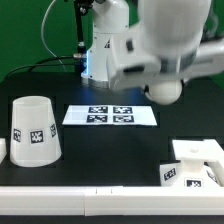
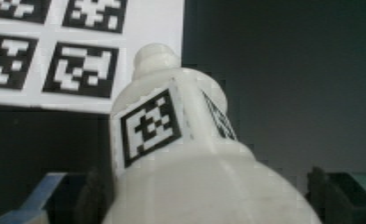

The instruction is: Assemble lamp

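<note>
In the wrist view my gripper (image 2: 194, 205) is shut on the white bulb (image 2: 180, 130). The bulb's wide part sits between the dark fingers (image 2: 64, 198), and its tagged stem points away over the table. The white cone shade (image 1: 33, 130) stands on the black table at the exterior view's left, tags on its side. The square stepped base (image 1: 195, 165) sits at the exterior view's lower right. In the exterior view the arm's white body (image 1: 150, 50) fills the top, and I cannot make out the gripper there.
The marker board (image 1: 110, 115) lies flat in the middle of the table and also shows in the wrist view (image 2: 55, 50), beyond the bulb. A white rail (image 1: 100, 200) runs along the table's front edge.
</note>
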`<state>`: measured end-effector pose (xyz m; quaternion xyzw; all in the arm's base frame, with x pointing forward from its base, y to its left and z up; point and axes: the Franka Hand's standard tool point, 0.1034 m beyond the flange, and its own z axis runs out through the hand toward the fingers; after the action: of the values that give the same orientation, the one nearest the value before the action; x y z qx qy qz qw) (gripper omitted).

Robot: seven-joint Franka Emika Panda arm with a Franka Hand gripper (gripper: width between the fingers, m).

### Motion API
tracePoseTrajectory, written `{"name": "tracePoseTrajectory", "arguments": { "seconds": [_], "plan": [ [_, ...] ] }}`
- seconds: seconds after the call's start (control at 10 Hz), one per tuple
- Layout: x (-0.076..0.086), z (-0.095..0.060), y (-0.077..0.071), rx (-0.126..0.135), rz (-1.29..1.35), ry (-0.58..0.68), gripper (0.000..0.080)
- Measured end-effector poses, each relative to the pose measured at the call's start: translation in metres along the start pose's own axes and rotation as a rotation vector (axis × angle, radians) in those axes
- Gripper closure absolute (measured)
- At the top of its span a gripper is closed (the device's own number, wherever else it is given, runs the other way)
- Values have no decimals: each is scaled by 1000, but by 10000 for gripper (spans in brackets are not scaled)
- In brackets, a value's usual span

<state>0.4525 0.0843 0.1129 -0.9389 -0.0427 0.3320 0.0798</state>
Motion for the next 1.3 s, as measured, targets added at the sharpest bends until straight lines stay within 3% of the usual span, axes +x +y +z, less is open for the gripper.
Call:
{"name": "tracePoseTrajectory", "arguments": {
  "seconds": [0.1,0.2,0.4,0.5,0.6,0.7,0.9,1.3],
  "plan": [
    [1,6,5,5,10,20,233],
    [9,4,6,-3,13,99,233],
    [8,-3,7,-17,15,202,233],
    [13,-24,0,56,44,237,233],
    [26,-66,-5,135,75,346,233],
    [33,-96,-9,153,94,499,233],
    [24,-105,-6,134,115,604,233],
    [35,-110,0,75,129,862,233]
  ]
}}
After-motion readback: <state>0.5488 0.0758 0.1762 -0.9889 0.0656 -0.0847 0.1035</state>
